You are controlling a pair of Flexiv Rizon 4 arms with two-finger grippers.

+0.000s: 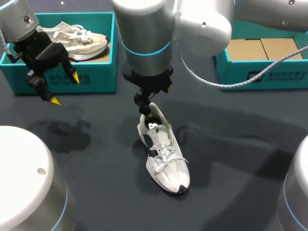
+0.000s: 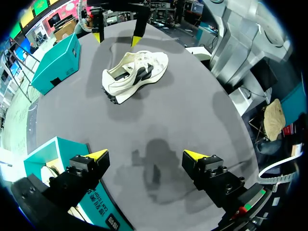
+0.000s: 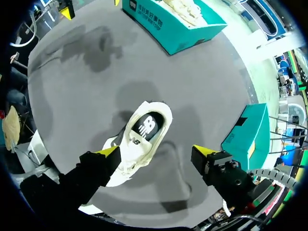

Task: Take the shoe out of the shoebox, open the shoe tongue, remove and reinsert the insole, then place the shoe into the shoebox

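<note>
The shoe lies on the desk just under the right end effector — fingers spread wide, gripping nothing. The left end effector — also open — hangs beside the shoebox.

The bench has a dark grey, matte top. Overhead light casts soft, blurred shadows on it, the darkest patch at its left side. A fainter, broader shadow crosses its right half.
</note>
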